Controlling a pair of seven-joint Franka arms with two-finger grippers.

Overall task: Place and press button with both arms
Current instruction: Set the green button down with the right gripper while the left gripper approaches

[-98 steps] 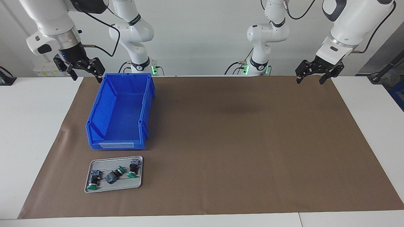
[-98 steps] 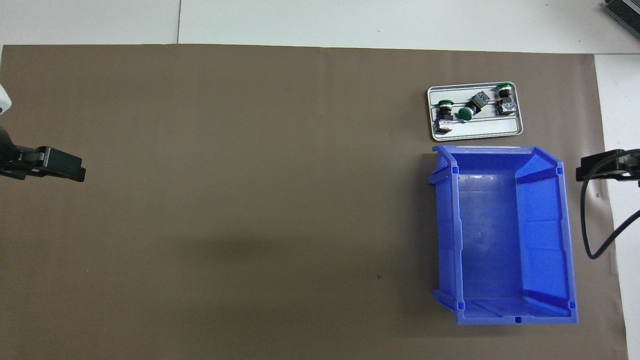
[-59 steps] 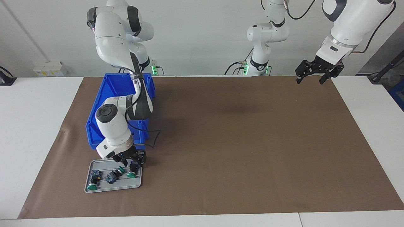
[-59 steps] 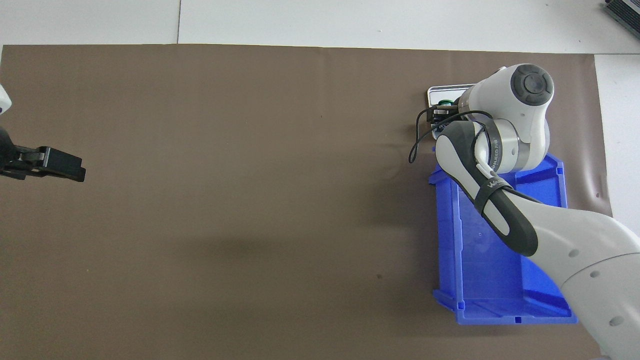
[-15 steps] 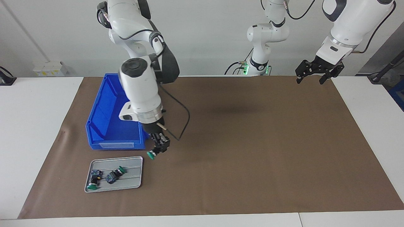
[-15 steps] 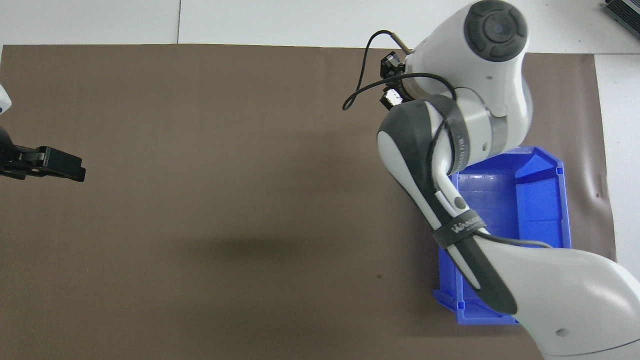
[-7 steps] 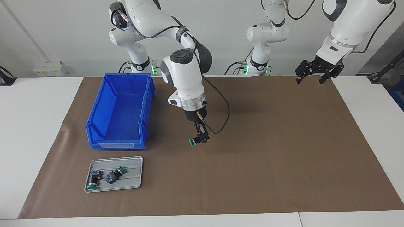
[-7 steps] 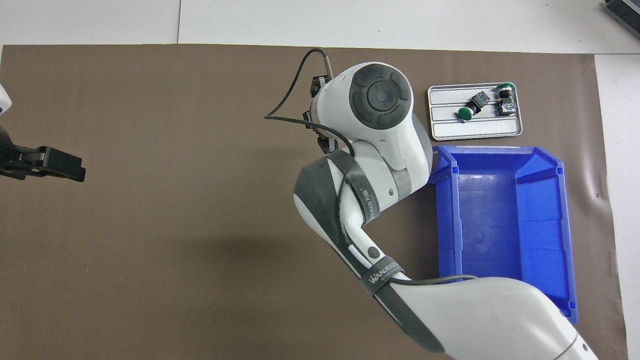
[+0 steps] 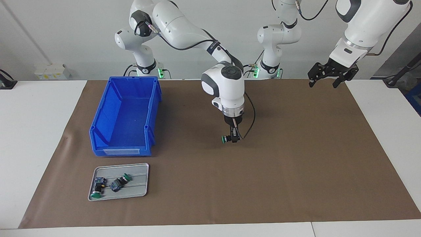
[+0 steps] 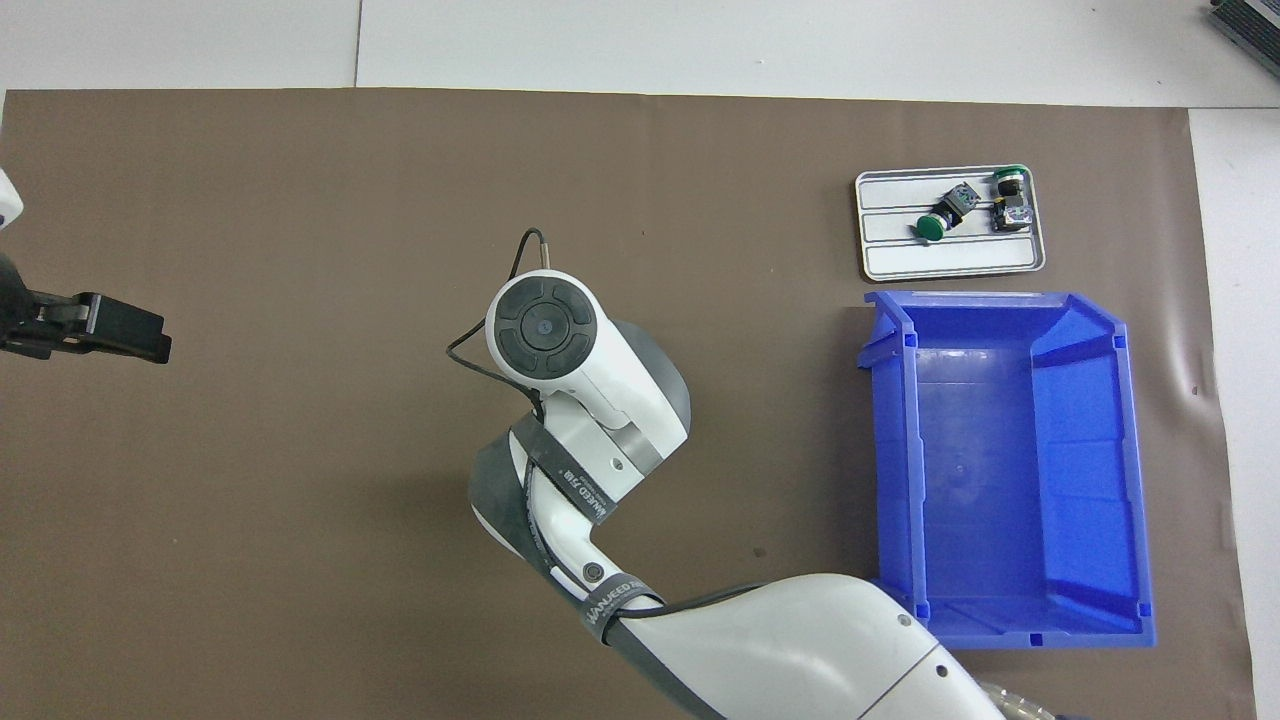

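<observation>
Right gripper (image 9: 233,139) clamps the button (image 9: 224,139) sideways, low over mid-mat (image 9: 263,171). Left gripper (image 9: 332,75) waits, fingers spread. Risk: released on its side, the button likely rolls.

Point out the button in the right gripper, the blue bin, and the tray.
button (image 9: 224,139), facing view, on its green cap.
blue bin (image 9: 98,151), facing view, on its low front wall.
tray (image 10: 950,262), overhead view, on a bare strip of its floor.

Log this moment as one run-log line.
right gripper: shut on button, over mat middle | left gripper: open, waiting | tray: two buttons left
</observation>
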